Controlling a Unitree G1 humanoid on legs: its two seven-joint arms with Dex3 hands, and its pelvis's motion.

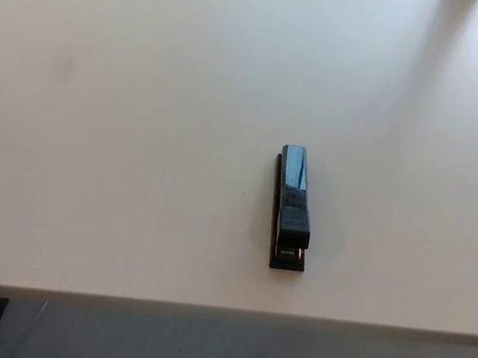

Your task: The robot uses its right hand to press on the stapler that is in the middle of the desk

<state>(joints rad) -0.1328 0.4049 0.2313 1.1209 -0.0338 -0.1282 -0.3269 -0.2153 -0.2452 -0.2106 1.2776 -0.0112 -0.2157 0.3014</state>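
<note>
You have a wide, pale desk (pixel 108 133) filling almost the whole head view, its near edge running across the bottom with a strip of grey floor (pixel 231 347) beyond it. A soft shadow crosses the far right corner.

The only thing on the desk is the stapler (pixel 292 208), a little right of centre and toward the near edge. It lies flat, its long axis running near to far, the stapling mouth at the near end showing a glint of metal, the hinge end far.

Neither hand is in view, so you cannot say whether the fingers of the right or left are spread or closed. The press has not begun.

Expect the stapler to be rigid and fairly dense for its size, with a glossy black top arm that looks slick. It should not need gripping: bring the right hand down flat on the top arm, toward the near end, where the lever gives most. Press straight down; a slanted push on that smooth top could slide it across the bare desk or tip it sideways.
</note>
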